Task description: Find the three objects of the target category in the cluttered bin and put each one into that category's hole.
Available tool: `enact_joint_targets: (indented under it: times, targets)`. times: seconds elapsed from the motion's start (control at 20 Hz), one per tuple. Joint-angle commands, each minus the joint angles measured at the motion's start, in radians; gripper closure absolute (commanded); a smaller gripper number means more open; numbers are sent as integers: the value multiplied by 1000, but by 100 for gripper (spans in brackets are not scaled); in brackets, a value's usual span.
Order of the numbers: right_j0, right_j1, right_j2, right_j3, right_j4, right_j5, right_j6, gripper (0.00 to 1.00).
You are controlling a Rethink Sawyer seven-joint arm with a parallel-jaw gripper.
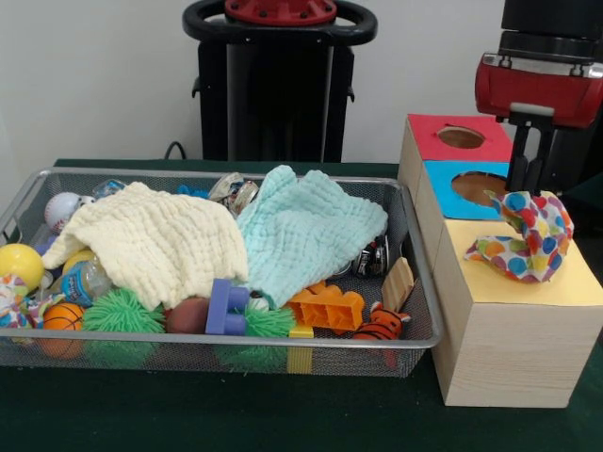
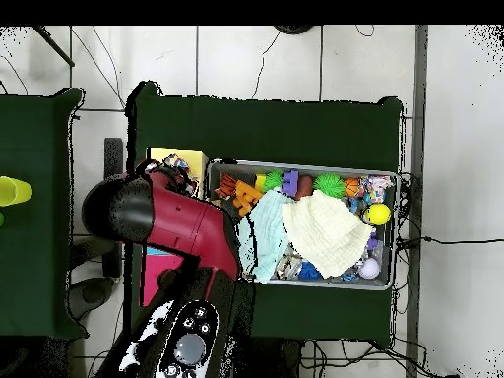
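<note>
Two cloths, one cream and one mint, cover much of the wire bin, hiding most of what lies beneath them. Visible around their edges are a yellow ball, a small basketball, a green spiky ball, a purple block, an orange block and a tiger toy. Beside the bin stands a wooden box with red, blue and yellow tops; the red and blue holes show, the yellow one is covered. A polka-dot cloth lies bunched on the yellow top, its length running across the box. The gripper reaches down to the cloth's upper fold, fingers drawn close together; whether they pinch the fabric cannot be told. From overhead, the arm hides most of the box.
</note>
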Motion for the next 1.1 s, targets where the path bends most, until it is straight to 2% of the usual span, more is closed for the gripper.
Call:
enact_joint_targets:
  times: [0.05,0.5,1.1]
  targets:
    - [-13,70,114,66,-21,-43,175,100]
    - [-21,96,154,65,-4,-95,181,100]
    - [-28,123,158,35,-1,-117,185,100]
